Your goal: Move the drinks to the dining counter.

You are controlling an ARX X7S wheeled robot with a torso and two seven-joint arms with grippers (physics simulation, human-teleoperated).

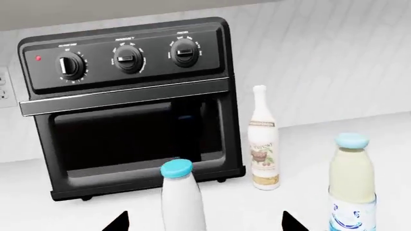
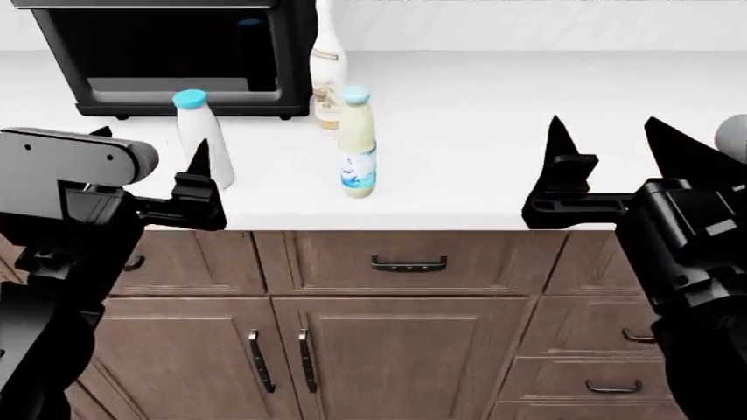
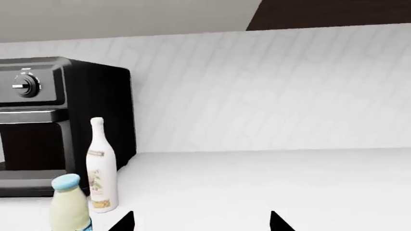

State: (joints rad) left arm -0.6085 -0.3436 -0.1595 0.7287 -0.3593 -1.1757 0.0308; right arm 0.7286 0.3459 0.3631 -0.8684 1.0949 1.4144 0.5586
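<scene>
Three drinks stand on a white top in front of a black oven. The plain white bottle (image 2: 201,136) (image 1: 180,197) stands beyond the spread fingertips of my left gripper (image 2: 152,156) (image 1: 205,224), which is open and not touching it. The pale-yellow bottle (image 2: 357,144) (image 1: 352,183) (image 3: 69,204) stands to its right. Behind that one is the taller cream bottle (image 2: 328,74) (image 1: 263,144) (image 3: 101,168), beside the oven. My right gripper (image 2: 613,149) (image 3: 199,222) is open and empty over bare top, well right of the bottles. The dining counter is out of view.
The black toaster oven (image 2: 164,52) (image 1: 128,106) stands at the back left of the white top (image 2: 491,122). A tiled wall (image 3: 270,96) rises behind. Brown cabinet drawers and doors (image 2: 408,262) lie below the front edge.
</scene>
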